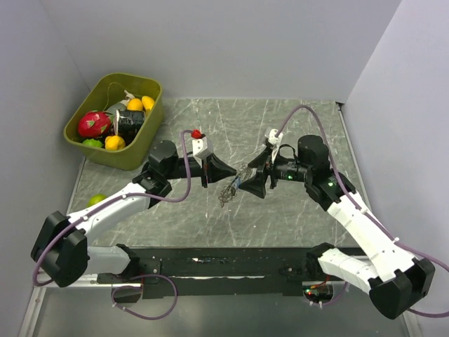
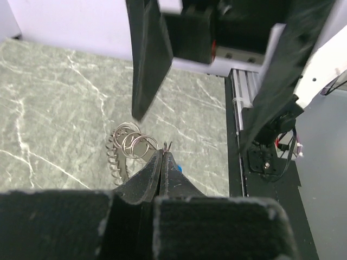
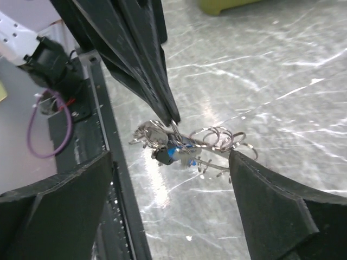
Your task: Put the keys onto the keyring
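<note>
The keyring (image 3: 219, 138) is a bunch of thin metal rings and small silvery keys. It also shows in the top view (image 1: 228, 192) and in the left wrist view (image 2: 132, 142). Keys with a blue head (image 3: 174, 153) and a dark head (image 3: 161, 157) hang in the bunch. My left gripper (image 2: 162, 153) is shut, pinching a thin wire ring of the bunch at its tips (image 3: 173, 116). My right gripper (image 3: 169, 157) is open wide, one finger on each side of the bunch, touching nothing. In the top view the two grippers (image 1: 235, 175) (image 1: 244, 177) meet tip to tip mid-table.
A green bin (image 1: 116, 156) with fruit and a dark can stands at the back left. A lime (image 1: 97, 200) lies by the left arm. A black rail (image 1: 224, 263) runs along the near table edge. Walls close in left, right and behind.
</note>
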Tool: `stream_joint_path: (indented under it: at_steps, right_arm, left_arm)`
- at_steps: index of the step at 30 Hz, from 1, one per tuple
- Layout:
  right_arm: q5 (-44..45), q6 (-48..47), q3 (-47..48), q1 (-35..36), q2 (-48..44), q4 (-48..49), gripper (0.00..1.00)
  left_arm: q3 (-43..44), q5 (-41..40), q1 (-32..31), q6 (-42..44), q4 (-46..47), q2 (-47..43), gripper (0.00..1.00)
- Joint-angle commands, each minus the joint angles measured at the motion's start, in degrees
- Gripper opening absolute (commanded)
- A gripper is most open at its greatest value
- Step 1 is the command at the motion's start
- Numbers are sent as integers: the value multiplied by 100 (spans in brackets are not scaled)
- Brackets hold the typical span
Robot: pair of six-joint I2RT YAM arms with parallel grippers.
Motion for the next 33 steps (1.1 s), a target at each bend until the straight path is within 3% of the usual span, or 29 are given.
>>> stream_joint_path:
  at_steps: [1, 16, 27, 33]
  right_arm:
    - [443, -129, -56, 28, -309, 86, 100]
    - [803, 47, -205, 20, -872, 16, 100]
    - [725, 143, -319, 20, -784, 244, 100]
    - [646, 161, -319, 20, -714, 323, 100]
  left_arm:
    - [268, 83, -21, -3, 746, 192, 1]
    - [505, 320, -451, -609, 1968, 1273, 1]
    - [-1102, -268, -513, -1172, 3883, 1854, 1]
    - [-1814, -602, -557, -1155, 4175, 1775, 1]
